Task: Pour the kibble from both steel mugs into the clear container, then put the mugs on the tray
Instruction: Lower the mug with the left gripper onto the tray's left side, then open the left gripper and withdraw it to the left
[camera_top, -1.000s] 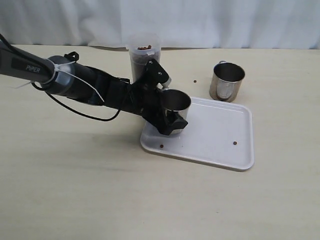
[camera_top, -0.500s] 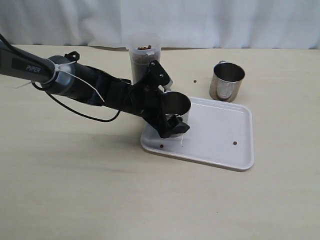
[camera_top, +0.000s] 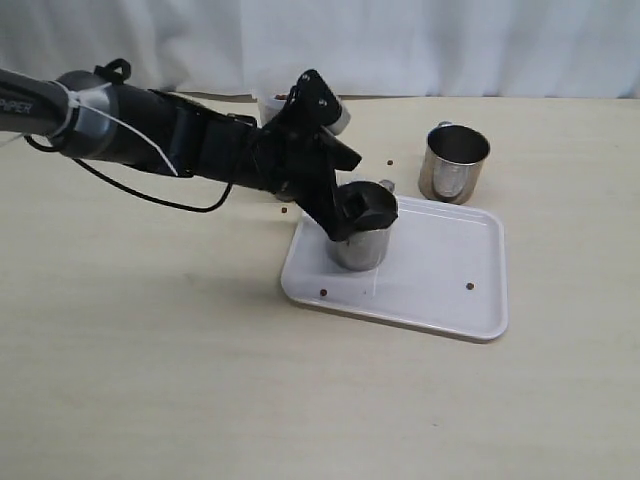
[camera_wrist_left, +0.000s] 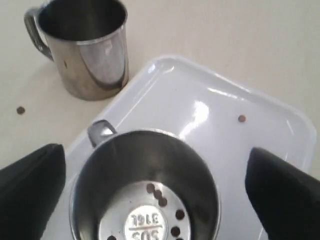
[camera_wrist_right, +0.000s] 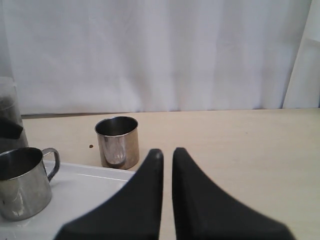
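My left hand (camera_wrist_left: 155, 182) has just let go and lifted clear, spread wide and empty. The first steel mug (camera_top: 360, 248) now stands on the tray's (camera_top: 440, 275) left end. The second steel mug (camera_top: 453, 163) waits on the table, upper right, beside the tray. My right hand (camera_wrist_right: 167, 156) is closed, holding nothing.

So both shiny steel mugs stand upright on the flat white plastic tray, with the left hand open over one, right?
No. Only one shiny steel mug stands on the flat white plastic tray, under the open left hand; the other steel mug stands on the table beside the tray, as the exterior view shows.
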